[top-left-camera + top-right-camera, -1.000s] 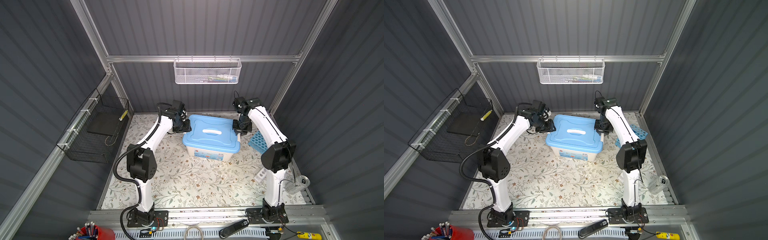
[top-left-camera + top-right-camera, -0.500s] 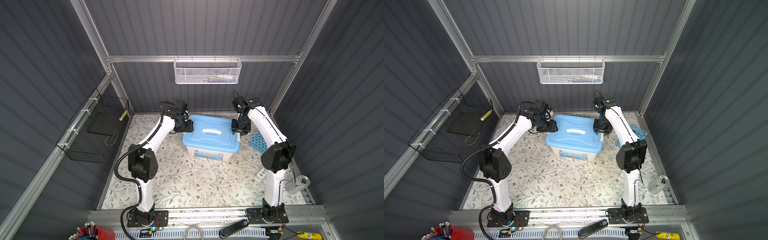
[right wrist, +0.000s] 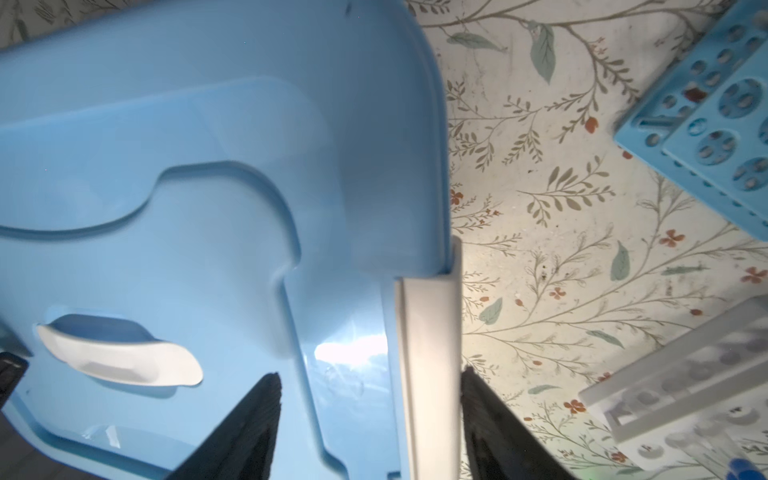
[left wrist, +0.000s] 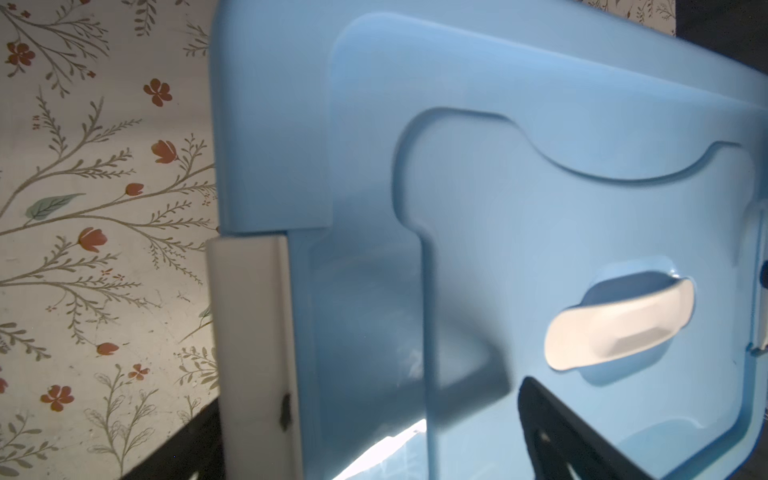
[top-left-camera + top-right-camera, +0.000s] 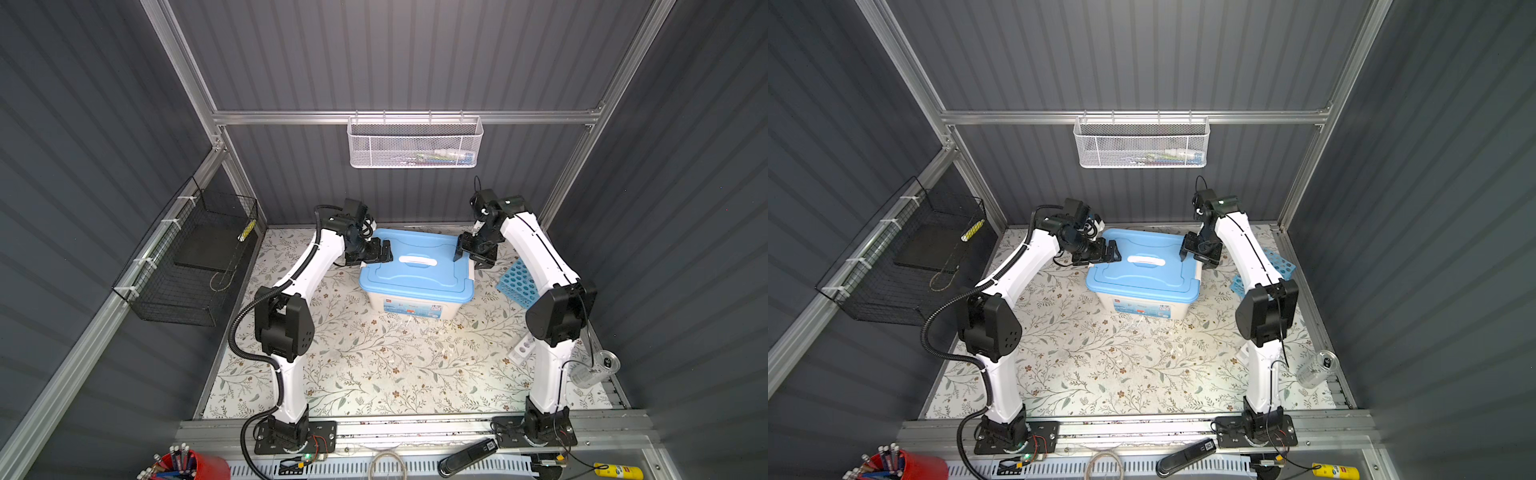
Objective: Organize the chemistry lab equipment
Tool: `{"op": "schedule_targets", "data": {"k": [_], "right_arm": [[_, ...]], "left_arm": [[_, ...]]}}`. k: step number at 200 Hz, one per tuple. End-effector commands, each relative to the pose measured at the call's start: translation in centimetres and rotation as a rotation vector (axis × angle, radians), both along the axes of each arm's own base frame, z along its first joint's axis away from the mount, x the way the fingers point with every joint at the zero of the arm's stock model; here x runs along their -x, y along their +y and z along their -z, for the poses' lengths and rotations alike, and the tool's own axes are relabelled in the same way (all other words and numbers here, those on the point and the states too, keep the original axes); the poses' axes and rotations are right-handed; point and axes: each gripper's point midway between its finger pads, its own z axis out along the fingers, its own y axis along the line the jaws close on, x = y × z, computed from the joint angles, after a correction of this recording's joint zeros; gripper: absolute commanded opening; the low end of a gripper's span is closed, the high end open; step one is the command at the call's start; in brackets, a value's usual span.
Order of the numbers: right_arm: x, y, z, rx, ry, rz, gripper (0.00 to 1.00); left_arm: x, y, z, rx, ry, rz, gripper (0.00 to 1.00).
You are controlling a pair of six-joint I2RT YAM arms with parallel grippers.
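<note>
Sky-blue rack (image 5: 516,281), the one full of holes, sits on the floral mat (image 5: 374,365) over at the right, just beyond my right arm (image 5: 540,257). Small white tube rack (image 5: 521,348) lies nearer on that same side, partly hidden behind the arm. Neither rack is anywhere near my claws, lol. Those are both at the white tub (image 5: 377,297) in the far middle of the mat, with the blue lid (image 5: 415,279) on it and a white handle (image 5: 417,261) in the lid's centre. My left claw (image 5: 380,251) is spread wide across the tub's left end, left latch (image 4: 253,332) sitting between the fingers (image 4: 561,432) with daylight only on the inner side. My right claw (image 5: 463,249) is parted too, straddling the right latch (image 3: 428,353). Its outer finger (image 3: 494,428) is right beside the latch, and I can't tell if it touches. Red cup of pens (image 5: 208,467) is at the near left corner.
</note>
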Motion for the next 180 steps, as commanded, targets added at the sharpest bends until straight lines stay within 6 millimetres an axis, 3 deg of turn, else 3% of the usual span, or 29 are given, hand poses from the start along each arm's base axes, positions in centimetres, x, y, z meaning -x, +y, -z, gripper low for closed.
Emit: {"op": "schedule_targets", "data": {"k": [1,27,63,94,139,180], "right_arm": [[-0.4,1.5,-2.9,-0.124,-0.081,-0.009,0.71],[-0.2,0.9,-2.8,-0.106,-0.069,-0.002,0.74],[0.1,-0.6,-3.2,-0.071,-0.082,0.031,0.76],[-0.4,-2.3,-4.8,-0.032,-0.177,0.032,0.78],[-1.0,-3.7,-9.0,-0.013,-0.409,0.006,0.81],[-0.3,-6.7,-11.1,0.078,-0.696,0.080,0.83]], "left_arm": [[-0.4,-1.8,-3.1,0.113,-0.051,0.053,1.00],[-0.7,-1.5,-3.4,0.106,-0.064,0.048,1.00],[-1.2,0.5,-3.7,0.078,-0.075,0.008,1.00],[-1.4,2.6,-3.7,0.070,-0.076,-0.024,1.00],[-1.3,7.1,-3.2,-0.024,-0.117,-0.114,1.00],[-1.8,14.5,-4.7,-0.188,-0.349,-0.300,1.00]]}}
